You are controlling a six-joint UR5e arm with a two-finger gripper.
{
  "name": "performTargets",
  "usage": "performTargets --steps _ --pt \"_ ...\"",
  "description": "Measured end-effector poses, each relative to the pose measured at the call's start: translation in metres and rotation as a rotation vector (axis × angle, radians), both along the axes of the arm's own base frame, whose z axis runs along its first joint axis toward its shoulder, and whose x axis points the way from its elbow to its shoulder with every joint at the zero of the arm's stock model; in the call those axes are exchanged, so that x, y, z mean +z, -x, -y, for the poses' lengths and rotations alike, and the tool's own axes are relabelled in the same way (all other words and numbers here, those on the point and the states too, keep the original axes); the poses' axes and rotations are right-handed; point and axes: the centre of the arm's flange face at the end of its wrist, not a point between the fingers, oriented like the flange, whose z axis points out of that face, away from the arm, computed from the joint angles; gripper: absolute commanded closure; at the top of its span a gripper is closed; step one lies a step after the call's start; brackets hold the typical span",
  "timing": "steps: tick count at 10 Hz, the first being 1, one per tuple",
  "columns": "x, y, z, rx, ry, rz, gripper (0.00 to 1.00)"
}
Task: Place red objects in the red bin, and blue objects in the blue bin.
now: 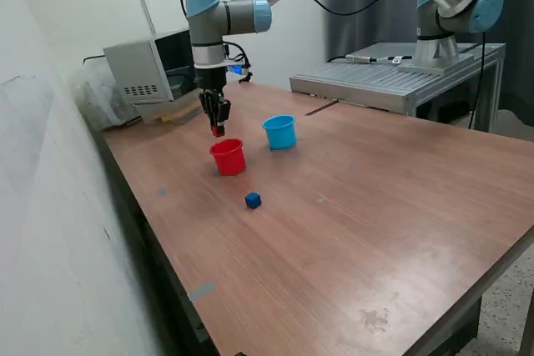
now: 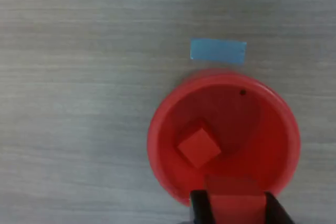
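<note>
So the tool [image 1: 219,130] is hovering over the red cup [image 1: 228,157], pinching a red cube [image 2: 233,195]; another's sitting inside already. One blue cube [image 1: 253,200] is waiting nearer on the surface [image 1: 350,231], blue cup [image 1: 280,132] contents unclear.

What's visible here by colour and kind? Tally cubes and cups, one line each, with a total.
Red cubes: 2, one lying in the red cup, one held in the gripper
Blue cubes: 1 visible, on the table
Red cup: 1
Blue cup: 1, inside hidden
Total: 5
</note>
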Motion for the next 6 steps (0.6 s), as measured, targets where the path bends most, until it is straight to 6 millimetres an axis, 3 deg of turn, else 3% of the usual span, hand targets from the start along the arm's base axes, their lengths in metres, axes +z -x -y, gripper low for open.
performTargets --steps 1,2,6 --pt "-0.008 0.002 -0.001 -0.004 0.001 0.002 1.00" --pt "-0.014 0.003 -0.001 -0.006 0.002 0.005 0.00" --pt "-0.020 0.005 -0.002 -0.014 0.000 0.012 0.00"
